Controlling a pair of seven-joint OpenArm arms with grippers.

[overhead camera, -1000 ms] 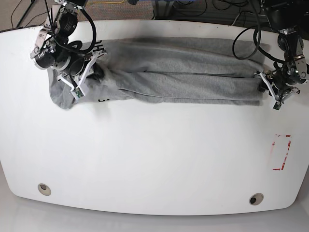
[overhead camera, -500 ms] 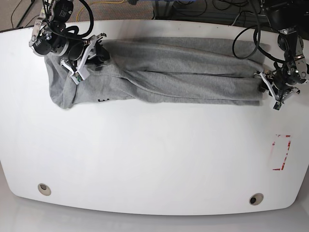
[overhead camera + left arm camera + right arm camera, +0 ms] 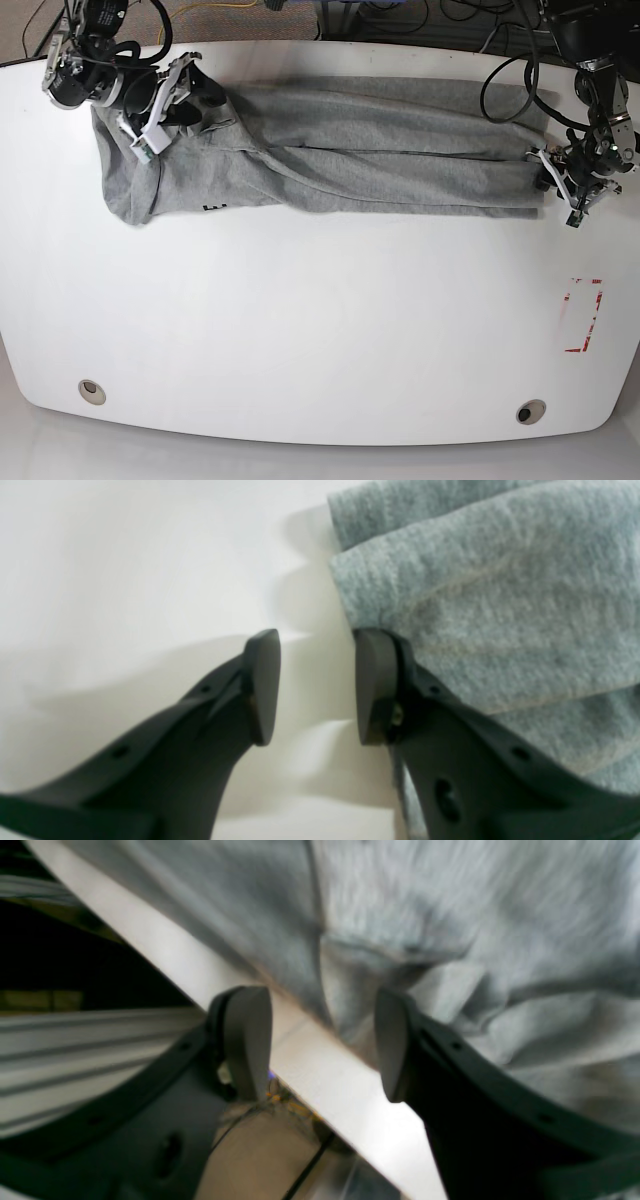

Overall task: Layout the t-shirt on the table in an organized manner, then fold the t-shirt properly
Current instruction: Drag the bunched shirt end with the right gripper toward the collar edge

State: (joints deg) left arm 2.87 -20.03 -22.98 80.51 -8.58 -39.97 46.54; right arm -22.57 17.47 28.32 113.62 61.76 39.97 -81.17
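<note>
t-shirt [image 3: 340, 150] lies stretched along far edge of counter [image 3: 300, 330], long axis side to side. Right claw [image 3: 320, 1040] over collar end, jaws parted, nothing pinched. Left claw [image 3: 315, 685] half-open just beside hem corner, empty, so nearest.

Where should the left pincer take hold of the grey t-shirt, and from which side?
Grip the t-shirt at its stacked corner hem, coming in from the bare table beside it. The left pincer is open right at that edge; the layers overlap there, so one low pinch would probably catch them all.
</note>
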